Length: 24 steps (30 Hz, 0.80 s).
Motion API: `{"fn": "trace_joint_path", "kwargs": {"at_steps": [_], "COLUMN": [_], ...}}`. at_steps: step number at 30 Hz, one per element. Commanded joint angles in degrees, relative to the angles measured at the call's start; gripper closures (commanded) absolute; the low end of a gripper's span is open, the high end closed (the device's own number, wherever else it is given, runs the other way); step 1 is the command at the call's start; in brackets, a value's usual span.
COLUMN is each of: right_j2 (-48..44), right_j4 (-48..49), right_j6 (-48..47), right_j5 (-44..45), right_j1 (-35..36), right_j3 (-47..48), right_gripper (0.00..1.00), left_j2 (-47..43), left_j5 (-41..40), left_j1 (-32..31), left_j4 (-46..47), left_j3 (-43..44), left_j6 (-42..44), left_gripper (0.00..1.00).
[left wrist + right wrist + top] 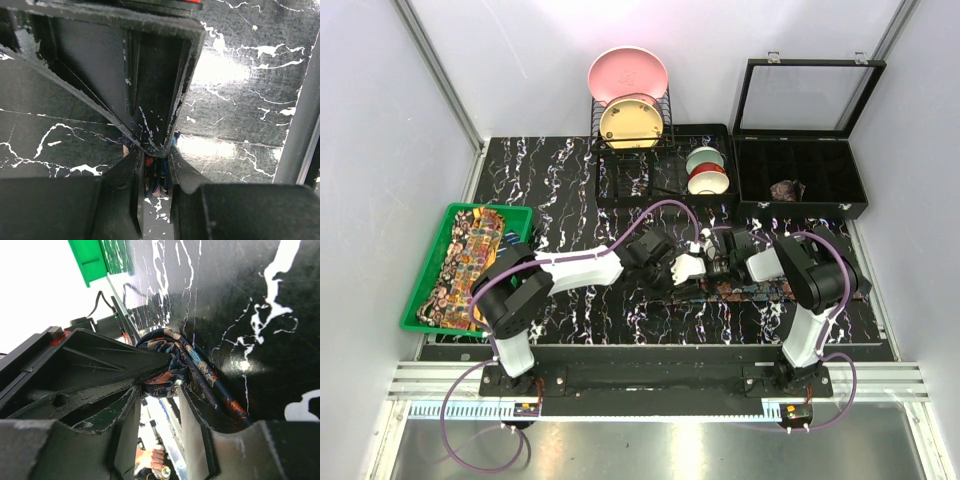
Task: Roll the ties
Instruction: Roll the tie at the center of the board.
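Your dark blue tie sits part-coiled mid bench, pinched by the nearly closed left end effector and right end effector. Looks soft and slippery, so I'd grip the coil's flat sides.

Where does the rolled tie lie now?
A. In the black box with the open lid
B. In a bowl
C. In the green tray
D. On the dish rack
A: the rolled tie sits as a small brownish coil in a compartment of the box, whose lid stands open.
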Motion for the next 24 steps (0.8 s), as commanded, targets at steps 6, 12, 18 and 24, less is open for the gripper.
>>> {"fn": "trace_joint_path", "kwargs": {"at_steps": [6,12,18,24], "right_j2": [2.63,1.49,1.58,1.58], "right_j4": [-9.64,-20.28,-25.05,-26.72], "right_j6": [-7.16,-12.88,-15.96,-17.28], "right_j5": [3.03,6.82,8.32,8.93], "right_j1": [3.15,1.83,-0.19,-1.95], "right_j3": [5.88,7.56,8.26,8.17], "right_gripper": [1.0,1.0,1.0,1.0], "left_j2": [1.15,-1.49,-5.27,-9.4], "left_j5": [-1.57,-1.74,-0.43,-0.43], "left_j1": [0.04,-0.05,0.04,0.39], "left_j4": [0.51,2.53,4.11,9.91], "left_j3": [-3.77,-5.09,-5.7,-9.56], "left_j6": [-2.14,-2.84,-2.67,-1.96], "left_gripper": [0.81,0.56,0.37,0.18]}}
